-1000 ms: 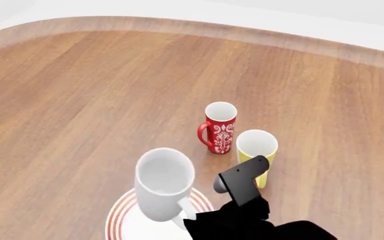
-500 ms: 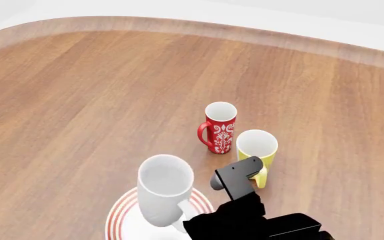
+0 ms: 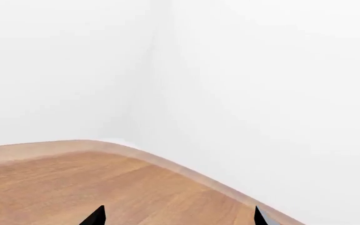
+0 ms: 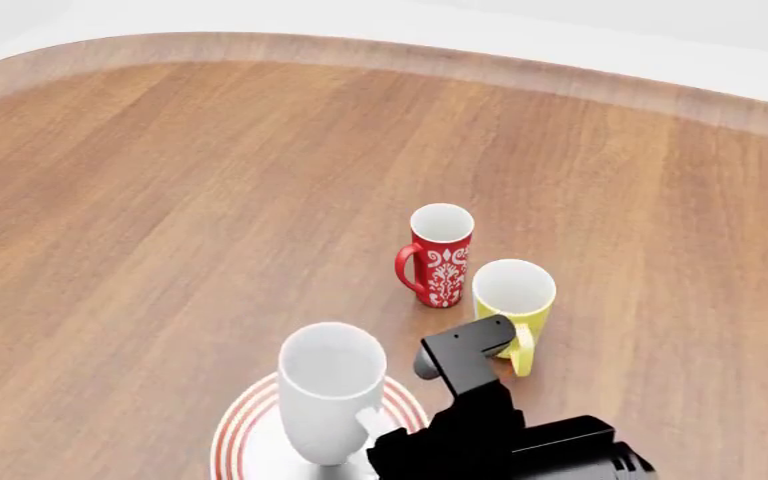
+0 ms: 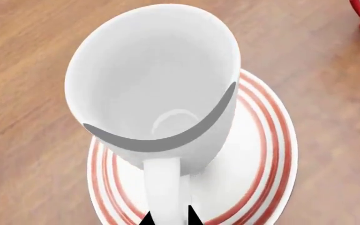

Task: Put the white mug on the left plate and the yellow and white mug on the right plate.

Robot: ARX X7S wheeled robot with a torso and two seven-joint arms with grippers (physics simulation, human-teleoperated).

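Three mugs show in the head view, and only the white mug is in play: the right gripper pinches its handle, the two dark fingertips closed tight on either side of the white loop at the edge of the right wrist view. The mug stands directly ahead of those fingertips, over the plate with red rings. Whether its base already rests on the plate or hangs just above it I cannot tell, since the mug's own body hides the contact.

To finish this step well, I judge the mug should come straight down and stay upright. Only when the base sits flat on the plate should the grip let go. The fingers then need to part sideways off the handle and back away without nudging it. From the wrist view the mug seems set toward one side of the plate rather than dead centre.

Beyond the gripper and off to its right stands the yellow mug, untouched on the table, with the red mug just behind it. No second plate is in view.

Left gripper: only two dark tips show, well apart, so it is open and holds nothing.
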